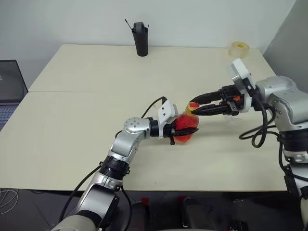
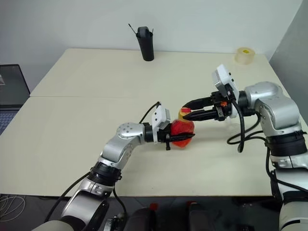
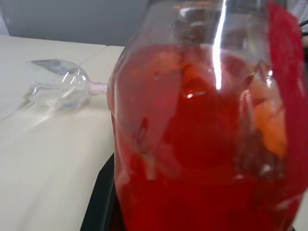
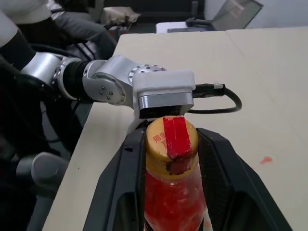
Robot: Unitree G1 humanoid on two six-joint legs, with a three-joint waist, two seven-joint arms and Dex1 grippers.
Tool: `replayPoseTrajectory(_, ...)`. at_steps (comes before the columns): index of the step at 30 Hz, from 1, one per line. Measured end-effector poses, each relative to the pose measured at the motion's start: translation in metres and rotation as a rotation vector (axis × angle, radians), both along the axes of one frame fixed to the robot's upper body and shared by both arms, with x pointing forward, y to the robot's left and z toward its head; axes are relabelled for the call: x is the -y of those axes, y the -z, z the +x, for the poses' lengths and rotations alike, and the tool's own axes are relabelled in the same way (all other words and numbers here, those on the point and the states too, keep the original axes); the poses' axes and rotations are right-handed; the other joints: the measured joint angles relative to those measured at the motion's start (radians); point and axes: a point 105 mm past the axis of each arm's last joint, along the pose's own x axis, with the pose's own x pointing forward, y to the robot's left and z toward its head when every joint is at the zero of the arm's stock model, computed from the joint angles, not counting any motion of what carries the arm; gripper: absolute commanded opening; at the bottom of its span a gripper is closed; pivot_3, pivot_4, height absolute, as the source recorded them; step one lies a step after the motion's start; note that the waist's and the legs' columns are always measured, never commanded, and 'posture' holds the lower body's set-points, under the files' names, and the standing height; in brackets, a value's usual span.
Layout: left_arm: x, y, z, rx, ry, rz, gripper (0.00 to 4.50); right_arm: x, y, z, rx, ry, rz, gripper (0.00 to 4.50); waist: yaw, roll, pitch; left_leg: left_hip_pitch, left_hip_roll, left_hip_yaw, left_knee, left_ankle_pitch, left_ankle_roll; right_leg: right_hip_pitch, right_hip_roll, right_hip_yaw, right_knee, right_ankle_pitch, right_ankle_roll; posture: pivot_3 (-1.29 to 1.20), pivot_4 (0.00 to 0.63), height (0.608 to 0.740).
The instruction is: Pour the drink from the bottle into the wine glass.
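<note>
The bottle (image 1: 185,124) is held upright just above the middle of the table (image 1: 96,72), with my left gripper (image 1: 185,131) shut around its bulbous body from the left. The red drink (image 3: 192,144) fills most of it. My right gripper (image 1: 194,107) reaches in from the right, and its two black fingers (image 4: 125,173) close on either side of the yellowish cap (image 4: 172,144) with its red top. The clear wine glass (image 3: 60,86) shows in the left wrist view on the table beyond the bottle, on the right arm's side.
A tall black cup (image 1: 140,39) stands at the table's far edge. A yellowish tape roll (image 1: 239,48) sits at the far right corner. A laptop (image 1: 9,91) lies off the left side. A small red spot (image 4: 265,159) marks the tabletop.
</note>
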Motion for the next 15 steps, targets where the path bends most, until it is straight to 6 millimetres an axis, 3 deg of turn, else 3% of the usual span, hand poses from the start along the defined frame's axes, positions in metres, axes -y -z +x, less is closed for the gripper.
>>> replayPoseTrajectory(9, -0.0054, 0.0025, 0.0021, -0.009, -0.030, -0.001, 1.29, -0.0077, -0.0001, 0.0054, -0.014, -0.022, -0.028, 1.21, 0.004, 0.000, 0.000, -0.001, 0.000, 0.000, 0.000, 0.000, -0.001, 0.000, -0.002, 0.000, 0.000, 0.000, 0.000, 0.00, 0.150, 0.740)
replayPoseTrajectory(11, -0.0053, 0.0025, 0.0020, -0.009, -0.029, -0.001, 1.29, -0.0071, 0.0000, 0.0056, -0.025, -0.017, -0.030, 2.00, 0.004, 0.000, 0.000, -0.001, 0.000, 0.000, 0.000, 0.000, -0.001, 0.000, -0.002, 0.000, 0.000, 0.000, 0.000, 0.00, 0.150, 0.740)
replayPoseTrajectory(15, -0.0039, -0.0036, 0.0031, 0.009, -0.027, -0.017, 1.29, -0.0065, 0.0046, 0.0053, -0.063, -0.008, -0.053, 3.18, 0.004, 0.000, 0.000, -0.001, 0.000, 0.000, 0.000, 0.000, -0.001, 0.000, -0.002, 0.000, 0.000, 0.000, 0.000, 0.00, 0.150, 0.740)
